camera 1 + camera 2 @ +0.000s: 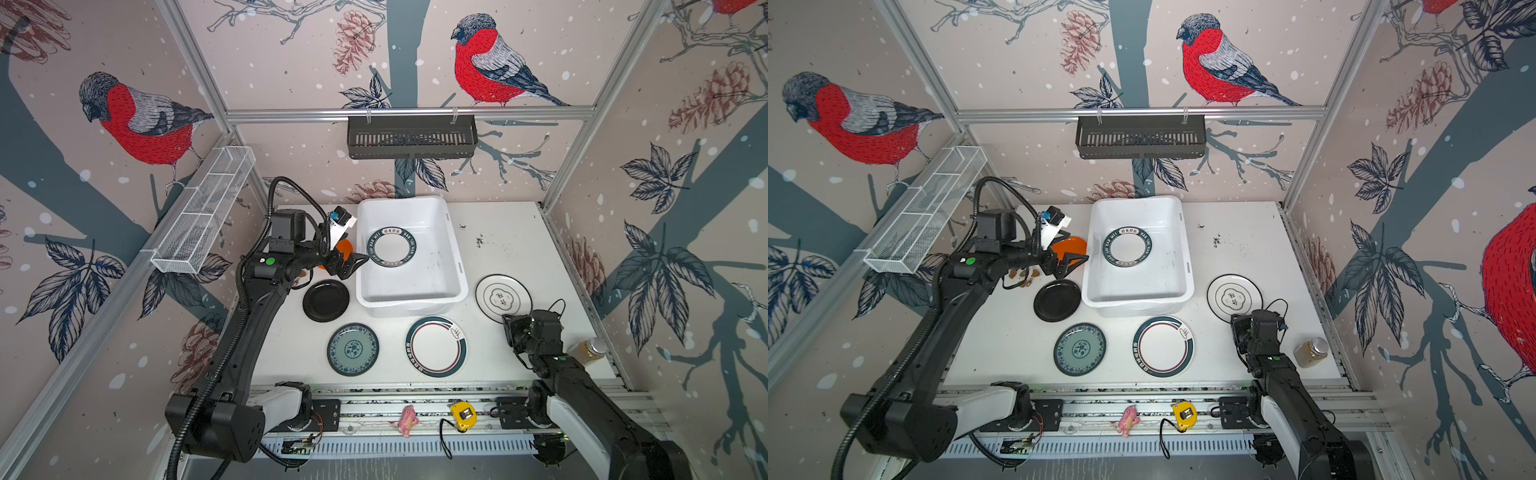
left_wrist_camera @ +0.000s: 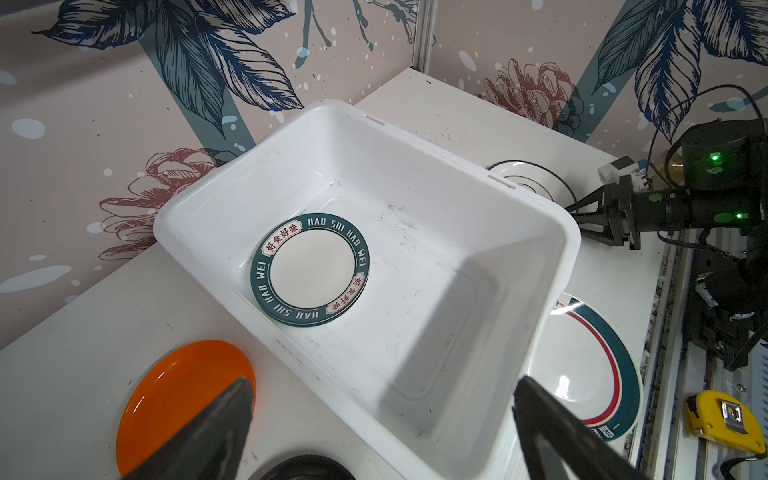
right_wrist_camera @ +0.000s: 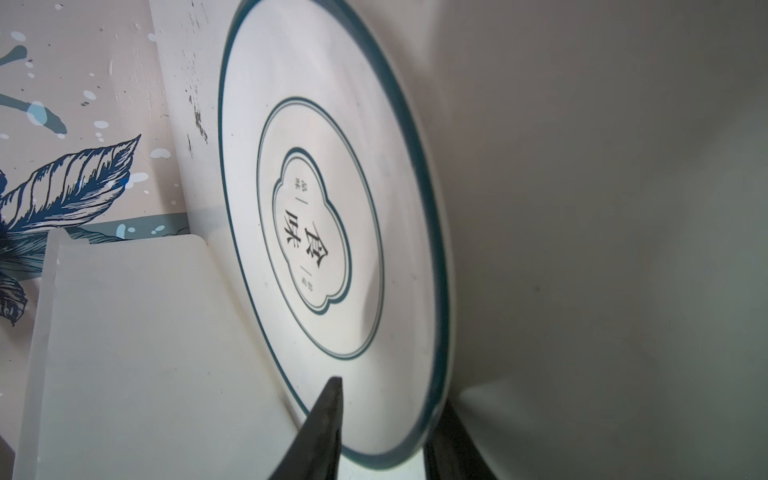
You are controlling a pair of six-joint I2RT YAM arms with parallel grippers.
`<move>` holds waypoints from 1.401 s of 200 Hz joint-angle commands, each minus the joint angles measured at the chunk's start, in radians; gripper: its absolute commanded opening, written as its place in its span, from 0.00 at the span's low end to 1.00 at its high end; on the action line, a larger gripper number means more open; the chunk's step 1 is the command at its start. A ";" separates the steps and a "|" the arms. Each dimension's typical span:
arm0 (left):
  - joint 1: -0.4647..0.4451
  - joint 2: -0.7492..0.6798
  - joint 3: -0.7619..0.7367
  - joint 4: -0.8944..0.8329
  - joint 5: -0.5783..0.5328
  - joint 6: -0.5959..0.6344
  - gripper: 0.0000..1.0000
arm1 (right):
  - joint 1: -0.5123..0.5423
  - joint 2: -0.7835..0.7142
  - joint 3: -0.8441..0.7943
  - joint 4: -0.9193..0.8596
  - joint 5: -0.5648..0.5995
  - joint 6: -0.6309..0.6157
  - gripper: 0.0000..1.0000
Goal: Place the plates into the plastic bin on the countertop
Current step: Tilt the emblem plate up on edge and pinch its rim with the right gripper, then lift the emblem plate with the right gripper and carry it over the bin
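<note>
Low in both top views, the teal floral plate (image 1: pixel 353 349) and the red-banded plate (image 1: pixel 436 346) lie on the countertop (image 1: pixel 498 232). To their right, my right gripper (image 3: pixel 392 395) straddles the rim of the ringed plate (image 3: pixel 320 232); I cannot tell whether it pinches. The black plate (image 1: pixel 326 300) lies mid-left. Above it, my left gripper (image 1: pixel 353 264) hovers spread wide and empty over the orange plate (image 2: pixel 174 395), beside the plastic bin (image 1: pixel 407 306), which holds one lettered plate (image 1: pixel 391 246).

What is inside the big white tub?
One white plate with a dark green lettered rim lies flat on the bottom of the tub. Nothing else shows in there. Anything under that plate is covered, so I cannot tell.
</note>
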 commanded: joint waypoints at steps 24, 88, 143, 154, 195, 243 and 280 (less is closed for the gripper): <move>-0.002 -0.001 -0.005 0.037 0.002 0.007 0.97 | -0.008 0.020 -0.009 -0.094 0.022 0.001 0.31; -0.003 -0.005 -0.005 0.032 -0.009 0.014 0.97 | -0.024 0.021 -0.017 -0.081 0.018 -0.003 0.24; -0.004 -0.008 0.004 0.032 0.000 0.006 0.97 | -0.032 0.014 -0.017 -0.081 0.013 -0.008 0.21; -0.004 -0.006 0.004 0.032 0.000 0.006 0.97 | -0.033 0.011 -0.016 -0.089 0.015 -0.010 0.21; -0.004 -0.007 -0.002 0.032 -0.001 0.006 0.97 | -0.046 -0.005 -0.024 -0.082 0.007 -0.011 0.17; -0.004 -0.009 -0.001 0.032 -0.002 0.004 0.97 | -0.060 -0.016 -0.027 -0.068 -0.006 -0.011 0.13; -0.004 -0.009 0.001 0.034 -0.004 0.003 0.97 | -0.065 -0.016 -0.031 -0.032 -0.018 -0.003 0.06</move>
